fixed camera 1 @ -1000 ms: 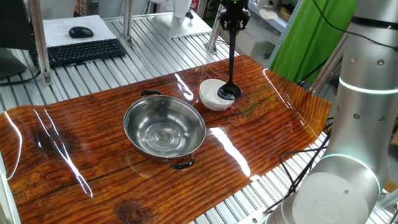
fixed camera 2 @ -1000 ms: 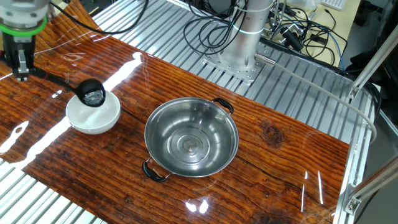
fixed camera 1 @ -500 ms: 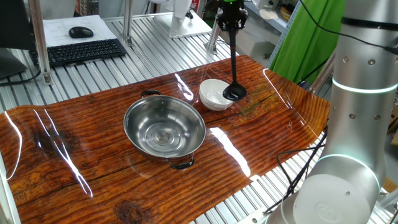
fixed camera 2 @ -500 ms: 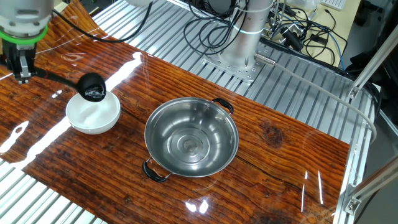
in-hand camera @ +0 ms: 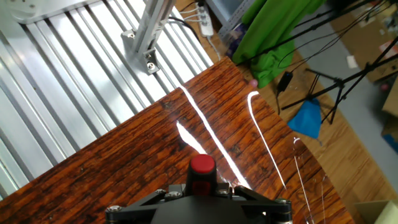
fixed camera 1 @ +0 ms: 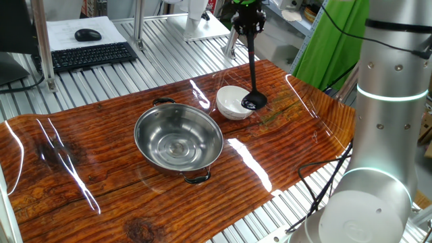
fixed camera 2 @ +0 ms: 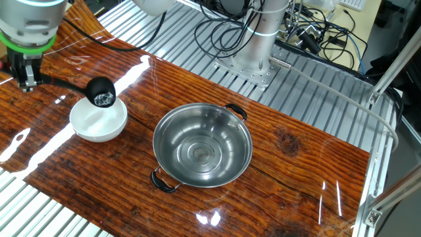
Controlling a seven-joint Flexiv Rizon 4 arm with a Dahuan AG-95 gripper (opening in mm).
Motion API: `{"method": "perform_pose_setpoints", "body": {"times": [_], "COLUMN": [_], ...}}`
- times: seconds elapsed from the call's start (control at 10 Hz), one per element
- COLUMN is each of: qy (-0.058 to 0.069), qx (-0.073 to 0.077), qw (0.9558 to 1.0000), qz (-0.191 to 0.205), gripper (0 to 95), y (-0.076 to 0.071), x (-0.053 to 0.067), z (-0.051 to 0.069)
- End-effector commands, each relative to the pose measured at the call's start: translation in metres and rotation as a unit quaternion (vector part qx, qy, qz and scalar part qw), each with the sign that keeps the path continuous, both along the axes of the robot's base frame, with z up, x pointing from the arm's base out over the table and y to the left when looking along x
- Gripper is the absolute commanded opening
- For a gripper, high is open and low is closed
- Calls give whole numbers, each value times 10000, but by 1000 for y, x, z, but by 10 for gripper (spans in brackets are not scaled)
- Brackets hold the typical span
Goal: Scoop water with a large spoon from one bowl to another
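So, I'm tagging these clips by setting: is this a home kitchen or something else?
Most likely a robotics lab, not a kitchen: the wood-grain tabletop sits on an aluminium slat bench, with loose cables around the arm's base and a keyboard nearby.

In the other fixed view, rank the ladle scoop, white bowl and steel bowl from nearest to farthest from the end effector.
1. Ladle scoop, just right of the end effector.
2. White bowl, below the scoop.
3. Steel bowl, mid-table, right of the white bowl.
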State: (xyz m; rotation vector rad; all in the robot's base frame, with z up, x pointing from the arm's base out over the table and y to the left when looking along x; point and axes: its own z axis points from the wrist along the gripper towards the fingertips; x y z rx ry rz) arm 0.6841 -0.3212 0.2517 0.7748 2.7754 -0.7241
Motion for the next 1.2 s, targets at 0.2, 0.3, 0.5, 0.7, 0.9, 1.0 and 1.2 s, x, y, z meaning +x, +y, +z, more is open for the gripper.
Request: {"method": "perform_pose_setpoints", "body": {"times": [0.2,0.3,0.5,0.7,0.9,1.0,1.2], "qy": [37,66,94,113,137,160,190], "qx": [-47,-104,-164,-184,-248,-322,-415], "qw": [10000,9999,9998,9997,9995,9992,9987], "qz": [35,75,95,112,165,198,242], "gripper": [0,0,0,0,0,0,0], "y": [1,2,4,4,5,6,8], "x": [2,3,5,6,7,8,11], "z": [-2,-3,-5,-5,-7,-8,-11]}}
